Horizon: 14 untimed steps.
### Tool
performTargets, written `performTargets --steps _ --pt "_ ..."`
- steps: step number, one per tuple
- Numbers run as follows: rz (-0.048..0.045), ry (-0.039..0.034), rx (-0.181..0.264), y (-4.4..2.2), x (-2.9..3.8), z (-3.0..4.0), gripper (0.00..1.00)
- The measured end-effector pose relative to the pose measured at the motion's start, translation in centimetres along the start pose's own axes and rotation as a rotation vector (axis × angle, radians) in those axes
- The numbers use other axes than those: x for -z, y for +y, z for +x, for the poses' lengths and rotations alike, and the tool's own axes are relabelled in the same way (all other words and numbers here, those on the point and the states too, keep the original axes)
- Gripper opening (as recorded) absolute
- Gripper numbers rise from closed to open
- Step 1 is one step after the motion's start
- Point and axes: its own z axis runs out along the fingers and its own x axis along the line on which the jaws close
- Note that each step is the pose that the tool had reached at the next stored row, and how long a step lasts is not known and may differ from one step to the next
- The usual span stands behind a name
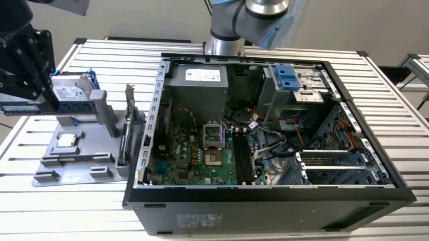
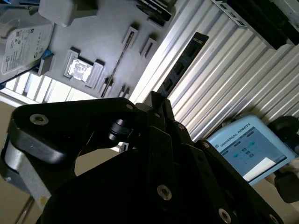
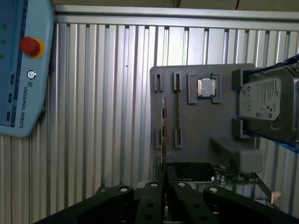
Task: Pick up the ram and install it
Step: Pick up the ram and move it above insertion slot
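Observation:
The ram (image 1: 60, 108) is a long dark blue-black stick with black chips. It hangs level in the air at the exterior view's left, above the grey holder tray (image 1: 74, 160). My black gripper (image 1: 32, 100) is shut on the stick near its middle. The second wrist view has the ram (image 2: 184, 63) jutting out past the closed fingers (image 2: 161, 109) over the ribbed table. The first wrist view catches the ram (image 3: 163, 133) edge-on as a thin line rising from the gripper (image 3: 164, 179). The open computer case (image 1: 154, 125) lies to the exterior view's right, with the motherboard's memory slots (image 1: 241, 158) inside.
On the holder tray sit a silver hard drive in a blue frame (image 1: 70, 91), a processor chip (image 1: 66, 140) and an upright expansion card (image 1: 130, 118). A blue teach pendant (image 3: 18, 70) lies on the ribbed aluminium table (image 1: 100, 55). The arm's base (image 1: 224, 45) stands behind the case.

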Motion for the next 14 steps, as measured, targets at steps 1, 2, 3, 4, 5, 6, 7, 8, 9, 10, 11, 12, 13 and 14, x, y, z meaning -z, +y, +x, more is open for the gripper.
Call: performTargets --steps 1,2,3,4,5,6,7,8,9,10,11,12,13,14 --pt "0.0000 0.0000 0.000 -0.06 0.00 0.00 0.00" --pt "0.0000 0.0000 0.000 -0.11 0.00 0.00 0.00" --pt "0.0000 0.0000 0.000 -0.16 0.00 0.01 0.00" --pt "-0.0001 0.0001 0.000 -0.21 0.01 0.01 0.00" --pt "0.0000 0.0000 0.000 -0.27 0.00 0.01 0.00" --pt "0.0000 0.0000 0.000 -0.32 0.00 0.01 0.00" --pt "0.0000 0.0000 0.000 -0.37 0.00 0.01 0.00" --pt "0.0000 0.0000 0.000 -0.41 0.00 0.01 0.00" --pt "0.0000 0.0000 0.000 -0.46 0.00 0.02 0.00" --pt "0.0000 0.0000 0.000 -0.51 0.00 0.02 0.00" --pt "-0.0001 0.0000 0.000 -0.56 0.00 0.02 0.00" --pt "0.0000 0.0000 0.000 -0.61 -0.01 0.02 0.00" --pt "0.0000 0.0000 0.000 -0.66 -0.01 0.02 0.00" --pt "0.0000 0.0000 0.000 -0.70 -0.01 0.02 0.00"
